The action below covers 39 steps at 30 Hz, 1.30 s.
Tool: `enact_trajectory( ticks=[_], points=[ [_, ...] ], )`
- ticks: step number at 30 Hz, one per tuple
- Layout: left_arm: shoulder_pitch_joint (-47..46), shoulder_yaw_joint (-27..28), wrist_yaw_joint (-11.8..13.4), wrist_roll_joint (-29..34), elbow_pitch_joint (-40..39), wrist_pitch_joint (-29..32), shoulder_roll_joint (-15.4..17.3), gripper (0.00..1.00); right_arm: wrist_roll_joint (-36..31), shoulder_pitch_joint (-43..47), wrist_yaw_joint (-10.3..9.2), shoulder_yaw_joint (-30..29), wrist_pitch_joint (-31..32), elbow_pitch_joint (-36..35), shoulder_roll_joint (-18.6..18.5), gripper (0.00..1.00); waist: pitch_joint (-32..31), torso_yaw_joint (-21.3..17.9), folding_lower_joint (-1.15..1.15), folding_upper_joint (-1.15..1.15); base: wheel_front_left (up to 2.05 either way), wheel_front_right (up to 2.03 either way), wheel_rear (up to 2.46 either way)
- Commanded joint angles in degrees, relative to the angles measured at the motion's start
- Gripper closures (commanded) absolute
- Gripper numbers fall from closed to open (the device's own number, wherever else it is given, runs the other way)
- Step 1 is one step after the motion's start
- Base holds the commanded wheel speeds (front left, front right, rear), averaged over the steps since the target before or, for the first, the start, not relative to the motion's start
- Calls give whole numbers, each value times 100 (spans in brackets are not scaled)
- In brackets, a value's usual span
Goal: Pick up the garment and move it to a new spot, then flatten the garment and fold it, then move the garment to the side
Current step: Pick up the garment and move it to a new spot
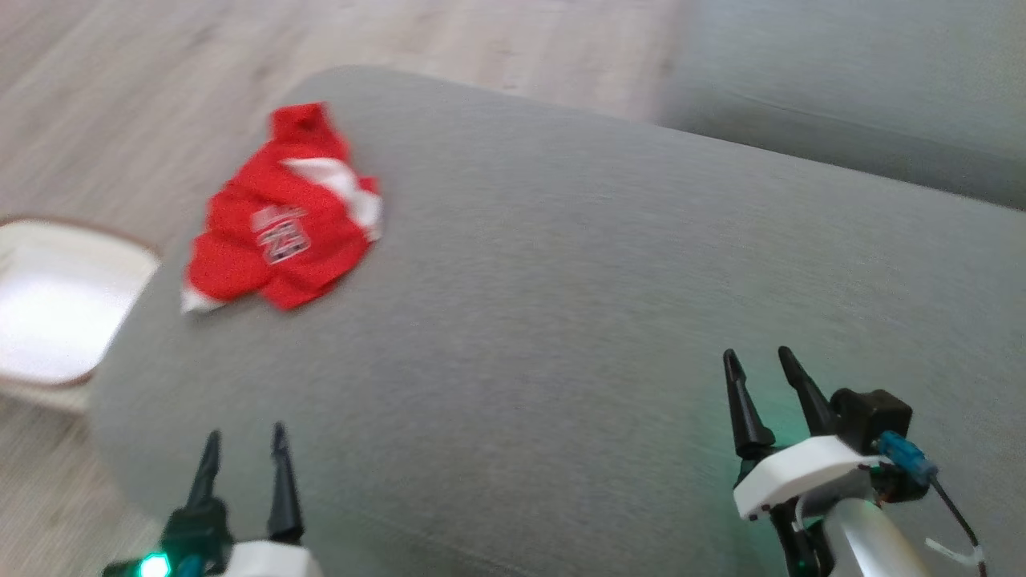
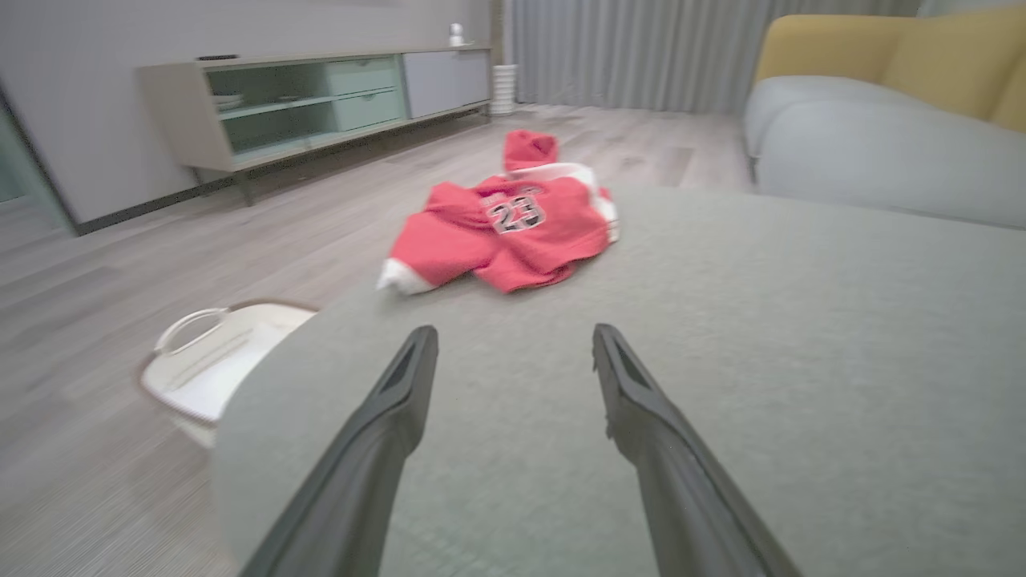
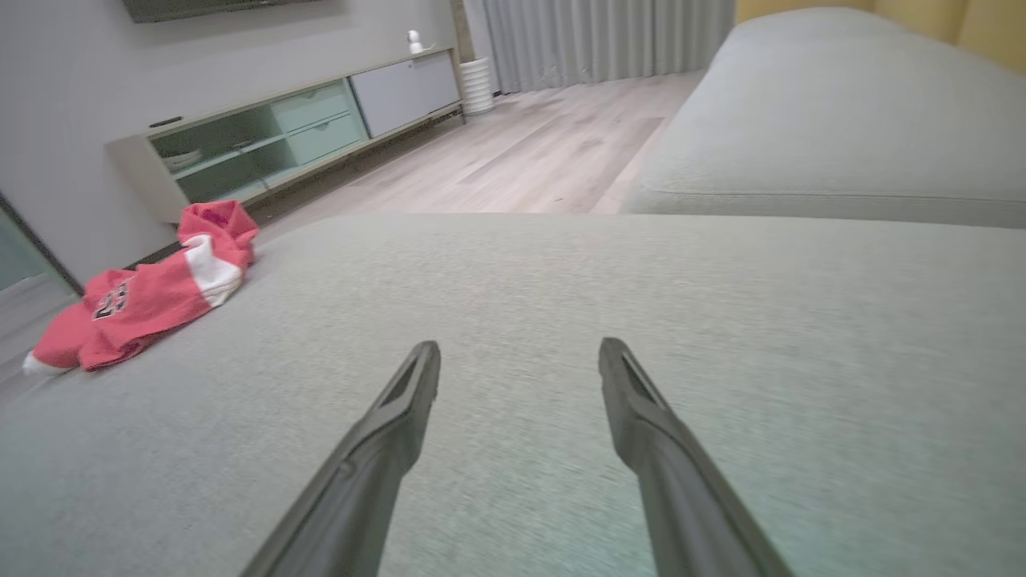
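The garment (image 1: 280, 216) is a small red hooded top with white trim and the number 23. It lies crumpled near the far left edge of a grey cushion (image 1: 577, 280), also seen in the left wrist view (image 2: 513, 220) and the right wrist view (image 3: 144, 296). My left gripper (image 1: 244, 445) hovers open over the cushion's near left, well short of the garment, with nothing between its fingers (image 2: 401, 401). At the near right my right gripper (image 1: 757, 361) is open and empty too, far from the garment, fingers (image 3: 641, 417) spread above bare cushion.
A white basket (image 1: 56, 304) sits on the wooden floor just left of the cushion's edge, seen as well in the left wrist view (image 2: 212, 361). Another grey sofa seat (image 1: 850, 88) lies beyond at the right. A low sideboard (image 2: 321, 104) stands against the far wall.
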Motion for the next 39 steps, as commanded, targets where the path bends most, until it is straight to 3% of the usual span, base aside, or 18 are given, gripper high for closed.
enact_trajectory(
  ticks=[1,4,10,16,22,31,39],
  points=[
    [-30,334,35,-44,-148,-31,17,0,64,-166,-4,176,-54,-130,5,0,70,642,0,0,0,0,0],
    [12,542,35,-43,-122,-31,26,0,80,-226,-4,231,-54,-102,5,0,158,850,0,0,0,0,0],
    [-34,878,0,-70,-87,-31,24,0,2,-364,-4,332,-54,-82,5,0,398,896,0,0,0,0,0],
    [-660,1255,-178,-174,155,-31,134,0,-259,-600,-4,406,-55,-191,5,0,870,593,0,0,0,0,0],
    [-1891,1519,-458,-224,568,-31,557,0,-572,-961,-4,458,-55,-418,5,0,1529,143,0,0,0,0,0],
    [-3890,1104,-872,-221,1706,-31,1221,0,-915,-1344,-4,402,-55,-721,-16,0,2396,-519,0,0,0,0,0],
    [-5022,157,-933,-450,3130,143,1682,0,-985,-1468,-4,296,-55,-921,-43,0,2816,-999,0,0,0,0,0]
  ],
)
